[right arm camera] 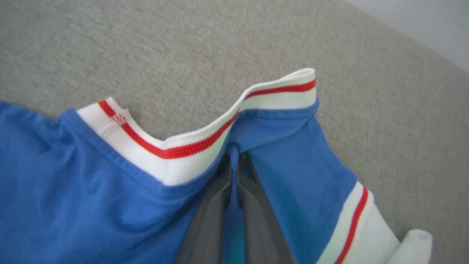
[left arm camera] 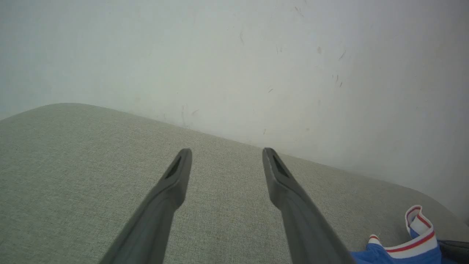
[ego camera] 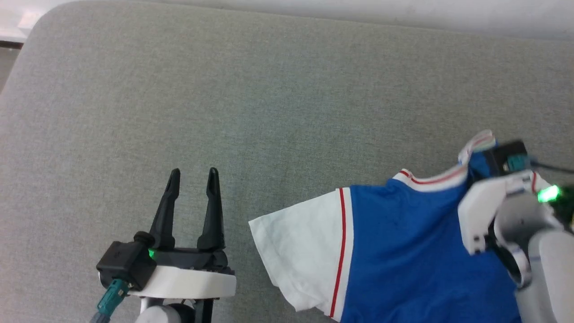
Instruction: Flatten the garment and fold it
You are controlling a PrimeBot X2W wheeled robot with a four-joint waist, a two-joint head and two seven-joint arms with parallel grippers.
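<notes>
Lying on a grey surface (ego camera: pixel 269 89), one garment (ego camera: pixel 403 251) is seen. Its blue neck cloth is pinched by the right gripper (right arm camera: pixel 234 159); the left gripper (ego camera: pixel 193 173) is held apart, empty.

garment (ego camera: pixel 403 251): lower part cut off | right tool (right arm camera: pixel 234 157): tips hidden

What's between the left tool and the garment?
Only bare grey cushion lies between the left tool and the garment, as the head view shows.
</notes>
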